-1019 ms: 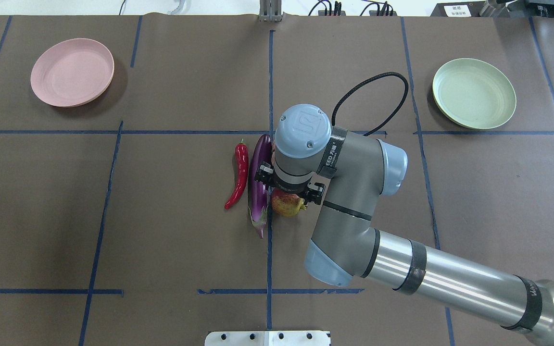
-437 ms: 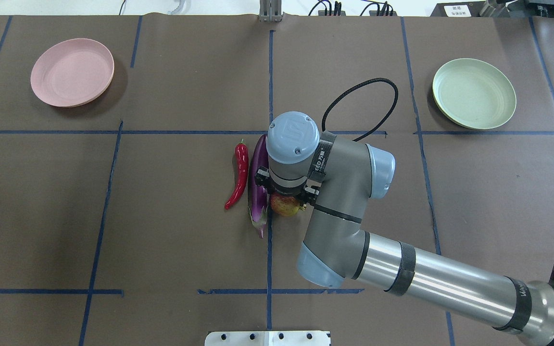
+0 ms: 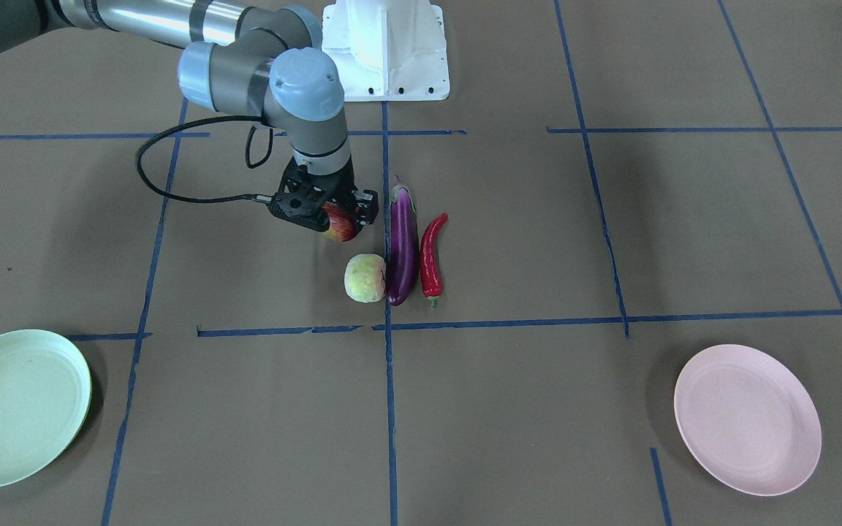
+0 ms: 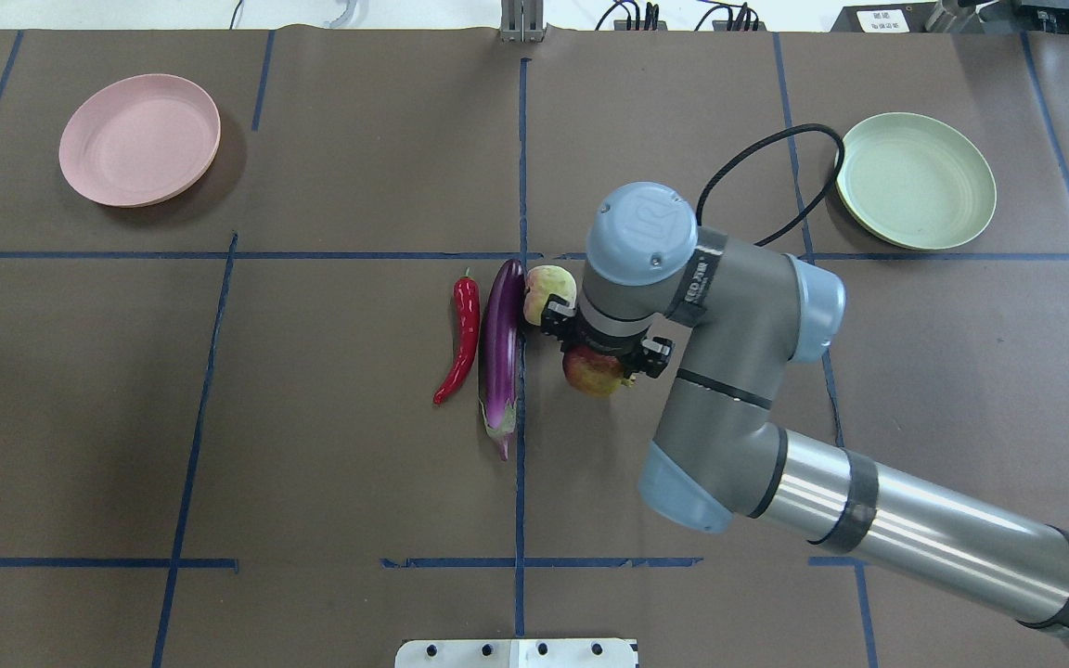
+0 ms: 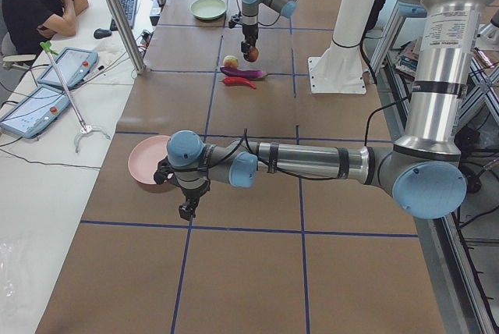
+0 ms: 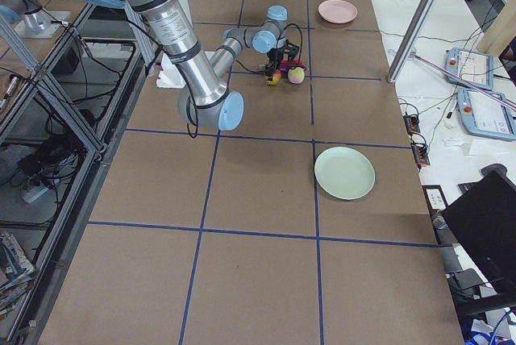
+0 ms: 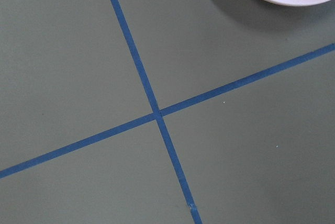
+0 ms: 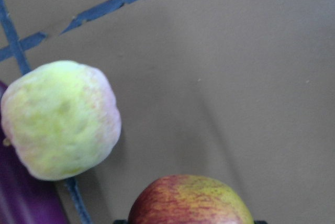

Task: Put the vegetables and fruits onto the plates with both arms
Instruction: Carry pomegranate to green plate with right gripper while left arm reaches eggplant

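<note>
My right gripper point(image 4: 601, 357) is shut on the mottled red-and-yellow apple point(image 4: 594, 373) and holds it a little above the table, right of the other produce. In the front-facing view the right gripper point(image 3: 332, 215) holds the apple point(image 3: 341, 225) clear of the table. The pale peach point(image 4: 547, 289) lies beside the purple eggplant point(image 4: 501, 353), with the red chili point(image 4: 461, 341) to the eggplant's left. In the right wrist view the apple point(image 8: 191, 200) sits between the jaws, with the peach point(image 8: 60, 119) ahead. My left gripper point(image 5: 186, 207) hangs beside the pink plate point(image 5: 146, 170); it is wide open.
The pink plate point(image 4: 139, 139) sits at the far left and the mint green plate point(image 4: 915, 181) at the far right, neither with anything on it. The white base block point(image 3: 384, 47) stands at the robot's edge. A black cable point(image 4: 766, 162) loops from the right wrist.
My right gripper closed on the apple and shifted right with the apple in its grip. The peach, hidden under the wrist before, now shows.
</note>
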You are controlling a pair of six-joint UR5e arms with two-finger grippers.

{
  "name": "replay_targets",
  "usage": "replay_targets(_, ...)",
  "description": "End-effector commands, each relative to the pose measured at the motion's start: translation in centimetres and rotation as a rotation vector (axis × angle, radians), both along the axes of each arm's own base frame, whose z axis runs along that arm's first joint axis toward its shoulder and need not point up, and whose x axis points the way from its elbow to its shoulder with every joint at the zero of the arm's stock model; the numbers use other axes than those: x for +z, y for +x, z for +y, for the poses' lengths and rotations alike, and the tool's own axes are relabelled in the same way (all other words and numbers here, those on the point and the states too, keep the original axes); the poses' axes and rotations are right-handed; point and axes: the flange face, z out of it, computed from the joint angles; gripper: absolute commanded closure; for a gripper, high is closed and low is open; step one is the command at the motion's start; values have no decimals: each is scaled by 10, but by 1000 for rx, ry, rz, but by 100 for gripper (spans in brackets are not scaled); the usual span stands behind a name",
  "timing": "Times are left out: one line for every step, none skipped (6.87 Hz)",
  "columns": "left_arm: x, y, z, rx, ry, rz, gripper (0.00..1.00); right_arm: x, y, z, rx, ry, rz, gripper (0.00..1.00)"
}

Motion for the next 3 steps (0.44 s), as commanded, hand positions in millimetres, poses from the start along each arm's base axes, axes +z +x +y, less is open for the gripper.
replay_targets(-13, 33, -4, -47, -14, 27, 0, 36, 81, -21, 17, 34, 3, 100)
replay_targets(-30, 61, -5, -54, -18, 48, 0, 70, 117, -35, -9, 74, 43, 100)
replay_targets(-62, 109, -4, -65, -22, 90, 0, 100, 154, -56, -66, 152, 91, 100)
